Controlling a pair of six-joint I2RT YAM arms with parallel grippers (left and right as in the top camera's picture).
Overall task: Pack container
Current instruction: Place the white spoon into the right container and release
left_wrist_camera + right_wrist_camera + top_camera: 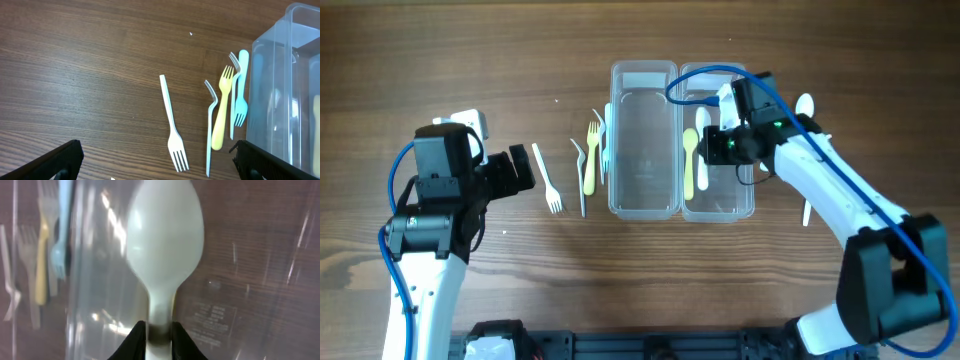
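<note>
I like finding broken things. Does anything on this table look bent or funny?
Yes. The clear fork, lying beside the yellow fork, kinks sideways just below its tines, so it looks bent. Another fork, on the yellow fork's other side, looks bent too.

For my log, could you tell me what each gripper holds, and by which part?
The right gripper pinches a pale spoon by its handle; the left gripper is open, holding nothing.

Forks (589,165) on table (420,60), left container (642,68) just right of them, right container (746,203) adjoining, spoon (689,165) inside, another spoon (805,104) beyond
</note>
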